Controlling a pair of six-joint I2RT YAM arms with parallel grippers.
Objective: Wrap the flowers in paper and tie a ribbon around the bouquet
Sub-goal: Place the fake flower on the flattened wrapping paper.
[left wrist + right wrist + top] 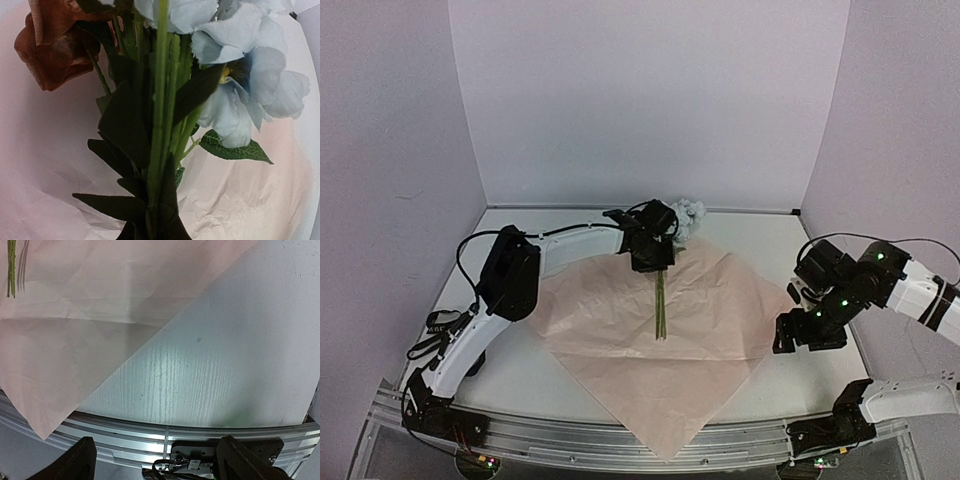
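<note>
The left gripper (653, 252) is clenched on the flowers (688, 214), with the stems trailing down the middle of the pink paper (610, 330). The right gripper (156, 440) hangs released beside its right corner. I'd lay the bunch flat along the diagonal, then let go gently — no dragging the paper.

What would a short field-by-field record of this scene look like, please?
flowers: over the paper, blooms toward the back wall, stems pointing toward the arms
paper: pink sheet spread flat as a diamond on the table, near corner overhanging the front rail, not yet wrapped
left claw: shut on the flowers just below the blooms
right claw: open, holding nothing, beside the paper's right corner
ribbon: in a loose coil at the table's left edge, partly hidden behind the left arm
</note>
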